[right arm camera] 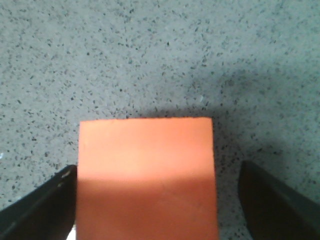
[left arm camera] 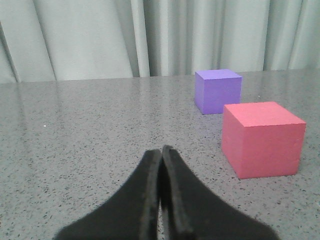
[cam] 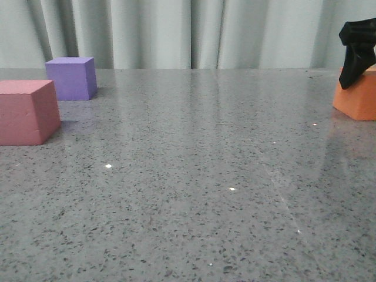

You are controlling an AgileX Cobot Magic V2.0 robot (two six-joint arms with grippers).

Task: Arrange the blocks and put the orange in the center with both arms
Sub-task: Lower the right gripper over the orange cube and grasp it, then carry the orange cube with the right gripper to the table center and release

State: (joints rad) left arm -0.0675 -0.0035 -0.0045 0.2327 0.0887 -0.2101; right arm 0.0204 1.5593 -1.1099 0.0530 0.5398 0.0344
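Note:
The orange cube (cam: 359, 97) sits on the table at the far right edge of the front view. My right gripper (cam: 354, 56) hangs over it, open. In the right wrist view its two black fingers straddle the orange cube (right arm camera: 147, 170): one finger lies against a side, the other stands clear with a strip of table between. The pink-red cube (cam: 26, 111) and the smaller purple cube (cam: 71, 77) rest at the far left, close together. My left gripper (left arm camera: 161, 150) is shut and empty, low over the table, short of the pink-red cube (left arm camera: 262, 139) and the purple cube (left arm camera: 218, 90).
The grey speckled stone tabletop (cam: 200, 147) stretches bare between the left pair of cubes and the orange one. A pale pleated curtain (cam: 176, 32) closes off the far edge of the table.

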